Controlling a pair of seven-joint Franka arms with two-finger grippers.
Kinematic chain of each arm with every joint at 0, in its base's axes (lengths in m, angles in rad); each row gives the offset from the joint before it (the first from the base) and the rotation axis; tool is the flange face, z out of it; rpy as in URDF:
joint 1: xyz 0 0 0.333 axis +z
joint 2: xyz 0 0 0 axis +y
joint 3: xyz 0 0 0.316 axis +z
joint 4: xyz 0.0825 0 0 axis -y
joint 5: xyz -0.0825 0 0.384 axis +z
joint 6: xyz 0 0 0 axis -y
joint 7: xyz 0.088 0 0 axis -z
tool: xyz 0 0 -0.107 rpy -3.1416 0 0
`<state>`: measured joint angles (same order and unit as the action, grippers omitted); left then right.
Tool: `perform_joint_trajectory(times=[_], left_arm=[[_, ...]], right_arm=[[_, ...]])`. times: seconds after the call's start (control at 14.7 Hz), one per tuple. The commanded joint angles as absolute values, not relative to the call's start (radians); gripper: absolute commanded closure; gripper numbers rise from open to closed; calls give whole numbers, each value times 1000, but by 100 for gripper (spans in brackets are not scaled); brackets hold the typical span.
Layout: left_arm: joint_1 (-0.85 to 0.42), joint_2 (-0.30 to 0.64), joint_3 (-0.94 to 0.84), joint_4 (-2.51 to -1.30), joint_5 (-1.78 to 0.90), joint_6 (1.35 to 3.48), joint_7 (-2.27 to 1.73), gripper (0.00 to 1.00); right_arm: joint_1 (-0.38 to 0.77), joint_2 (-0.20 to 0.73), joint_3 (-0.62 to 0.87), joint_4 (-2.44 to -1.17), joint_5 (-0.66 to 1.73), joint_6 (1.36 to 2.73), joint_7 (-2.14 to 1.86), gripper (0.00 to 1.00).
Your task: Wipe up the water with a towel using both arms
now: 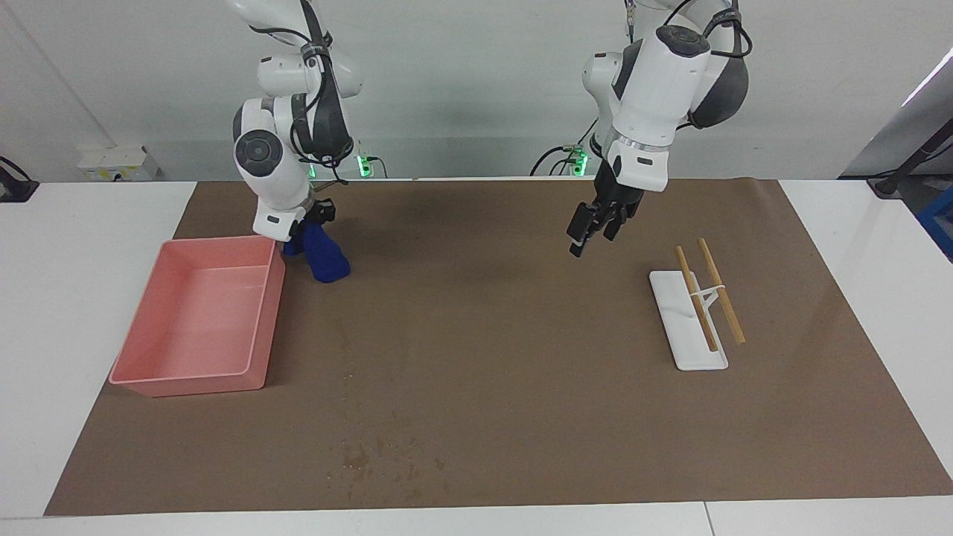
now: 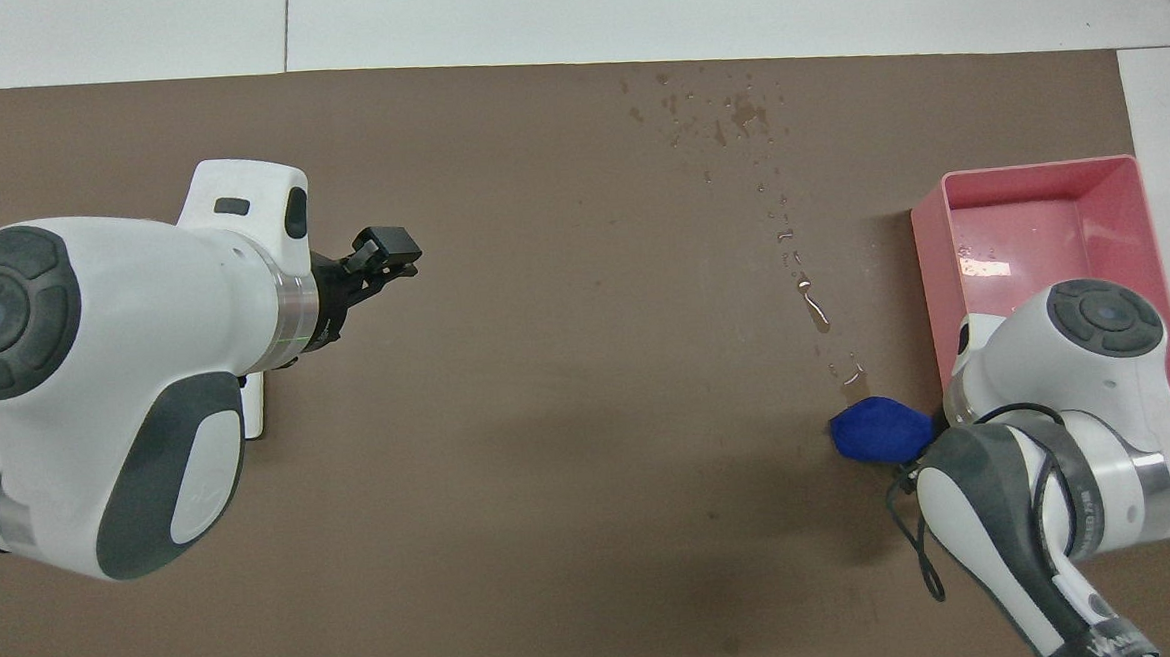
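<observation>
1. The right gripper (image 1: 309, 223) is clamping the blue towel (image 1: 322, 258), dangling it just beside the pink tray (image 1: 257, 242).
2. The left gripper (image 1: 588, 232) is hanging spread apart, empty, near the chopstick stand (image 1: 685, 327).
3. Next, I'd say, it's carrying the towel to the water droplets (image 2: 803, 287) for wiping.

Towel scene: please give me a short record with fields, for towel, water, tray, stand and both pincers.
towel: deep blue, hanging from the right pincer, beside the pink tray's corner nearest the robots
right pincer: shut on the towel
left pincer: open, holds nothing, up over the brown mat
water: drops on the mat, trail from the towel toward the mat's edge farthest from the robots
pink tray: at the right arm's end
white stand: two wooden sticks, at the left arm's end
</observation>
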<state>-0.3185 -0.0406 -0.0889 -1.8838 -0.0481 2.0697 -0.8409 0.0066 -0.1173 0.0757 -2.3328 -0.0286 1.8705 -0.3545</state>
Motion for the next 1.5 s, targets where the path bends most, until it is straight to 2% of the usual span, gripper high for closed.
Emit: perform_joint_trajectory(times=[0.0, 0.41, 0.61, 0.82, 0.88, 1.16, 1.43], left_arm=[[-276, -48, -86, -1864, 8, 1968, -555, 0], [-126, -29, -86, -1740, 26, 1725, -22, 0], [-37, -32, -84, -1726, 12, 1703, 17, 0], [-29, -32, -87, -1727, 8, 1700, 15, 0], [-29, -29, -83, -1714, -6, 1680, 15, 0], [-28, 41, -84, -1514, -6, 1479, 35, 0], [-8, 35, -84, -1509, -21, 1496, 78, 0]], right_arm=[[-17, -98, 89, -2379, -46, 1968, -347, 100], [29, -81, 92, -2396, -26, 2003, -252, 100], [29, -86, 91, -2408, 86, 2003, -207, 100], [18, -86, 91, -2414, 100, 2013, -206, 100], [18, -87, 91, -2425, 101, 2048, -206, 100], [44, -77, 92, -2456, 120, 2247, -212, 100], [100, -37, 92, -2441, 130, 2396, -206, 100]])
